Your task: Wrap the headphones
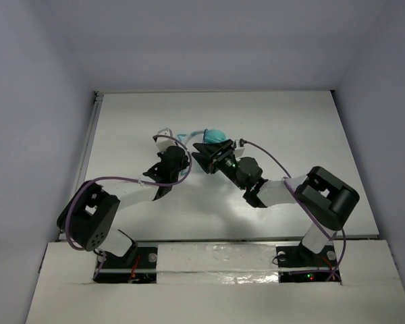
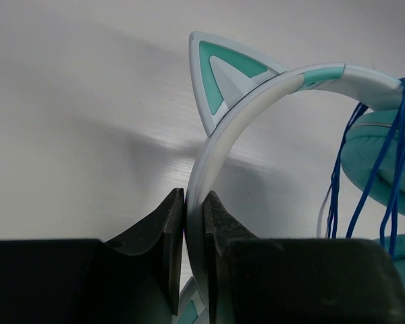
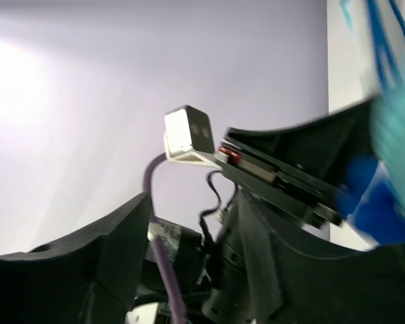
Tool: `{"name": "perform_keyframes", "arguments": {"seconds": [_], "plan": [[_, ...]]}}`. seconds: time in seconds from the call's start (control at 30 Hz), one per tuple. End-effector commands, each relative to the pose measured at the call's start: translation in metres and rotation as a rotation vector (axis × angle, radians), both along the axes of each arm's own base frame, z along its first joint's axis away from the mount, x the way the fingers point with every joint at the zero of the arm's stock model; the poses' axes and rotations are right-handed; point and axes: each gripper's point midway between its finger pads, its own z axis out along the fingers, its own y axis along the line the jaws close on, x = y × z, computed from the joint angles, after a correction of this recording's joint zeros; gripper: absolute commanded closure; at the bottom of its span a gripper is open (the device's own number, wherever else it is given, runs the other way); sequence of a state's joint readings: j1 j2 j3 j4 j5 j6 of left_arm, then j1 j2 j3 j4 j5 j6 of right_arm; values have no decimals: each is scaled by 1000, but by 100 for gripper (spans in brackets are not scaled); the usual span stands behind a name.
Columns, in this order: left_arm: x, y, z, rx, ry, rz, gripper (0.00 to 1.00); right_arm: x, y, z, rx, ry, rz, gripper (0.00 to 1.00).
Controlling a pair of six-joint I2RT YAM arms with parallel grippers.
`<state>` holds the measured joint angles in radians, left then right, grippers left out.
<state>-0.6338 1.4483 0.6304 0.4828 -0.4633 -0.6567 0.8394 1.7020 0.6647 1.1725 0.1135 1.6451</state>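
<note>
One set of headphones was at the middle of the counter, well away from all its edges, with bare surface on every side. The left end effector was clamped on the pale headband below one cat-ear point. Several strands of blue cord hung beside one earcup. The right end effector was just beside the headphones, open and holding nothing.

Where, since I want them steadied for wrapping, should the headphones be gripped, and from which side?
Probably the headband, just below the cat ear: a thin flat strip, so come edge-on and close across its two faces, as the left hand does, clear of the cord by the earcup.
</note>
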Motion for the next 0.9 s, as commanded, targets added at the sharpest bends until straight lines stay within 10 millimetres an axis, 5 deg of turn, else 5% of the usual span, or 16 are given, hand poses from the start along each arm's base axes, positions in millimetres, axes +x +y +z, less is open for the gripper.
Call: {"name": "perform_keyframes", "arguments": {"seconds": [0.0,0.27,0.5,0.63,0.87], "plan": [[7,-23,30,-75,-68,-57,100,11,-4,28,17,-29,-69,38],[4,-35,30,-87,-44,-116,100,22,-7,29,-91,-30,-134,39],[0,-41,27,-72,-7,-159,100,27,-20,58,-203,-129,-223,41],[6,-42,34,-54,-21,-161,100,19,-42,85,-243,-207,-285,42],[25,-42,18,-5,-3,-161,100,4,-104,85,-402,-227,-451,48]]}}
